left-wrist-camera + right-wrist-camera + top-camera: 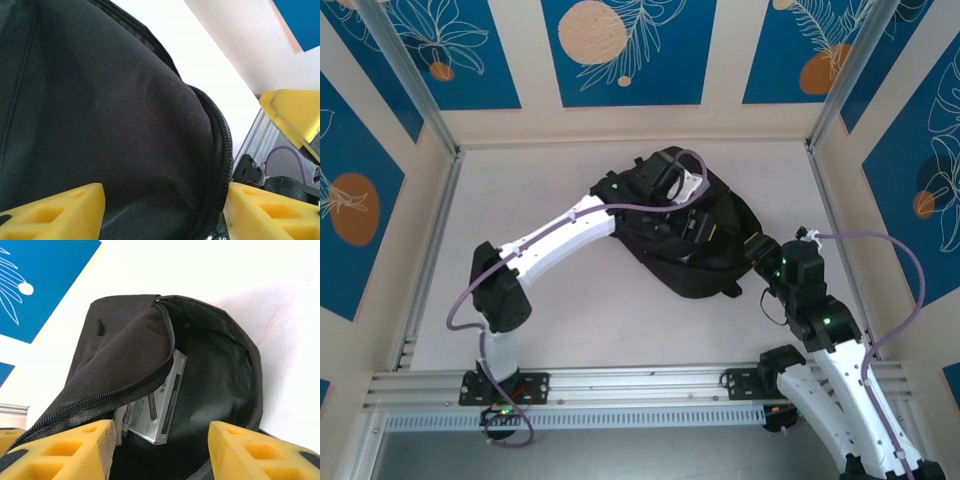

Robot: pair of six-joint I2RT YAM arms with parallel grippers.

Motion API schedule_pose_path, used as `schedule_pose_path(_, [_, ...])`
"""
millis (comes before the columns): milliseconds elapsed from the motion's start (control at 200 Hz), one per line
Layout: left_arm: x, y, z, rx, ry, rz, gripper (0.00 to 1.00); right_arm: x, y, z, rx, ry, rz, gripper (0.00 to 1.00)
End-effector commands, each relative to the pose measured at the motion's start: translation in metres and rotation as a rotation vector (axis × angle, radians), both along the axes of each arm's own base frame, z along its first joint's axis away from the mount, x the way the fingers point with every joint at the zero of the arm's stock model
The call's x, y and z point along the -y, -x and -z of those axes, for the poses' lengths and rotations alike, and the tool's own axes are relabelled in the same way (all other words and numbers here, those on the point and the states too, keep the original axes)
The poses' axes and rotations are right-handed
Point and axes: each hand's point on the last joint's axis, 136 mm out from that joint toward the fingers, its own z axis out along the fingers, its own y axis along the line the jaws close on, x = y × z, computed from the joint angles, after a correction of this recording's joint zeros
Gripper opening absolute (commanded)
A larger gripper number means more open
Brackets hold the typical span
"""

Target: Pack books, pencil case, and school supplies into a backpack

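Open backpack [130, 350] just ahead of right jaws, books [160, 405] seemingly inside.

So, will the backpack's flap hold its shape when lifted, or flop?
Probably floppy: the flap of the backpack sags in soft folds. The bag is likely heavy to drag, since books sit inside.

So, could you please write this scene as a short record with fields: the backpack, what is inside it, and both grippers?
backpack: black, lying on the table, main zip open
books: pale edges visible inside the opening; number cannot be told
left gripper: open, close over the outer fabric beside the zip
right gripper: open, facing the opening, holding nothing
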Motion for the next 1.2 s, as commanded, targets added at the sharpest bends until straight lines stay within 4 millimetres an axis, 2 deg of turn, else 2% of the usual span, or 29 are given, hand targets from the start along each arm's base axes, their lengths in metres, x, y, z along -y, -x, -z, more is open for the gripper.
schedule_pose_path(0, [-0.022, -0.003, -0.033, 0.024, 0.094, -0.017, 0.63, 0.007, 0.002, -0.013, 0.036, 0.06, 0.001, 0.52])
schedule_pose_path(135, [-0.043, -0.007, -0.045, 0.033, 0.163, -0.034, 0.64, -0.006, -0.002, -0.025, 0.091, 0.055, -0.075, 0.49])
schedule_pose_path(270, [-0.049, 0.008, -0.062, 0.062, 0.238, 0.051, 0.7, -0.023, -0.008, -0.033, 0.127, 0.041, -0.162, 0.49])
schedule_pose_path(330, [-0.052, 0.009, -0.064, 0.07, 0.249, 0.049, 0.71, -0.029, -0.01, -0.036, 0.134, 0.037, -0.193, 0.49])
schedule_pose_path(410, [-0.062, -0.001, -0.06, 0.056, 0.258, -0.003, 0.71, -0.039, -0.013, -0.04, 0.145, 0.043, -0.244, 0.49])
schedule_pose_path(495, [-0.083, -0.024, -0.044, 0.019, 0.218, -0.148, 0.68, -0.052, -0.016, -0.041, 0.14, 0.056, -0.306, 0.49])
schedule_pose_path(615, [-0.139, -0.063, 0.012, -0.122, 0.073, -0.483, 0.57, -0.078, -0.019, -0.035, 0.094, 0.116, -0.414, 0.49])
schedule_pose_path(705, [-0.169, -0.072, 0.055, -0.294, 0.1, -0.657, 0.55, -0.102, -0.022, -0.025, 0.039, 0.211, -0.494, 0.48])
schedule_pose_path(795, [-0.187, -0.075, 0.081, -0.394, 0.16, -0.763, 0.56, -0.125, -0.025, -0.014, -0.013, 0.34, -0.549, 0.48])
schedule_pose_path(865, [-0.197, -0.074, 0.092, -0.421, 0.168, -0.805, 0.59, -0.148, -0.028, -0.007, -0.036, 0.412, -0.609, 0.49])
schedule_pose_path(1005, [-0.218, -0.071, 0.095, -0.424, 0.147, -0.871, 0.62, -0.194, -0.038, 0.009, -0.112, 0.527, -0.686, 0.51])
schedule_pose_path(1195, [-0.262, -0.063, 0.104, -0.443, 0.127, -1.025, 0.64, -0.225, -0.064, 0.039, -0.282, 0.582, -0.63, 0.47])
